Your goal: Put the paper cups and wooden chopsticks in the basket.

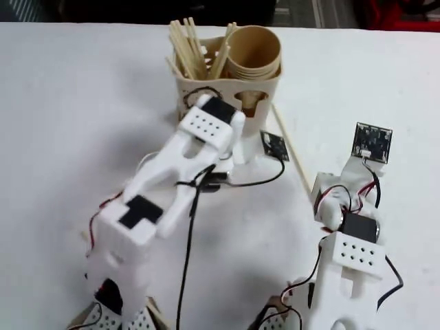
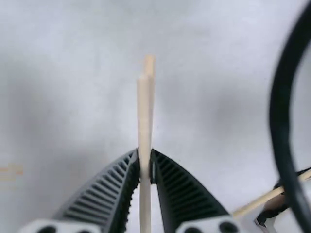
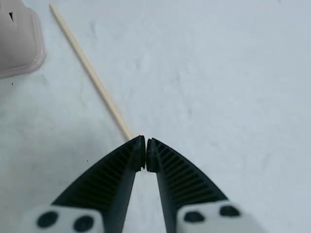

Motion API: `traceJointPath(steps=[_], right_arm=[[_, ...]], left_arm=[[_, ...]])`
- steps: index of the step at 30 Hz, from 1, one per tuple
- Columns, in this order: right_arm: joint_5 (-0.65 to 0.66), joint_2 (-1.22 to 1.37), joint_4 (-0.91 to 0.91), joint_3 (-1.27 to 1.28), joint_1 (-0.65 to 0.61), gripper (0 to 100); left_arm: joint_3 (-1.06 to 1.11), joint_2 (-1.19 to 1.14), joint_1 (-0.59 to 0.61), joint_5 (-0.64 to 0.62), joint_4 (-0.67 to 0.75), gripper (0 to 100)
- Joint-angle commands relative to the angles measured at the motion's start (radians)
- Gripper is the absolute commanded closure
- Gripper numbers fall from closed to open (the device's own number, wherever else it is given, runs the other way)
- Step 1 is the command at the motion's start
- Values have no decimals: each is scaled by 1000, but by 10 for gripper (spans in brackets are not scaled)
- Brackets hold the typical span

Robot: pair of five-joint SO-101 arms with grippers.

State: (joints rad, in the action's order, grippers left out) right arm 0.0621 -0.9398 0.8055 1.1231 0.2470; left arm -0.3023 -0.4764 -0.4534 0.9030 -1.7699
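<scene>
Left gripper [image 2: 146,167] pinches chopsticks [image 2: 146,107], white table [image 2: 73,73] ahead.
Right gripper [image 3: 146,154] closed, loose chopstick [image 3: 90,73] at its tip; left arm [image 1: 172,172] stretched to basket [image 1: 227,89].

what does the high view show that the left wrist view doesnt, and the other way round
High view adds: the basket holding stacked paper cups and a bundle of chopsticks, plus the right arm at the near side of the table.
Left wrist view adds: the left gripper shut on a held chopstick that sticks out past its jaws.
Both share: the white table and the left arm's black cable.
</scene>
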Motion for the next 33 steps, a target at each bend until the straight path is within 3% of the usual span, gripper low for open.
traceJointPath(steps=[1, 12, 21, 25, 33], right_arm=[[-5, -10, -12, -5, 5, 978], [-5, -10, -12, -5, 5, 978], [-5, -10, -12, -5, 5, 978], [-5, -10, -12, -5, 4, 978], [-5, -10, -12, -5, 1, 978]], left_arm=[[38, 182, -2, -37, -9, 977], [46, 552, -8, -120, 0, 977], [-301, 590, 30, -341, 101, 977], [-410, 588, 30, -474, 221, 977], [-425, 588, 62, -620, 612, 977]])
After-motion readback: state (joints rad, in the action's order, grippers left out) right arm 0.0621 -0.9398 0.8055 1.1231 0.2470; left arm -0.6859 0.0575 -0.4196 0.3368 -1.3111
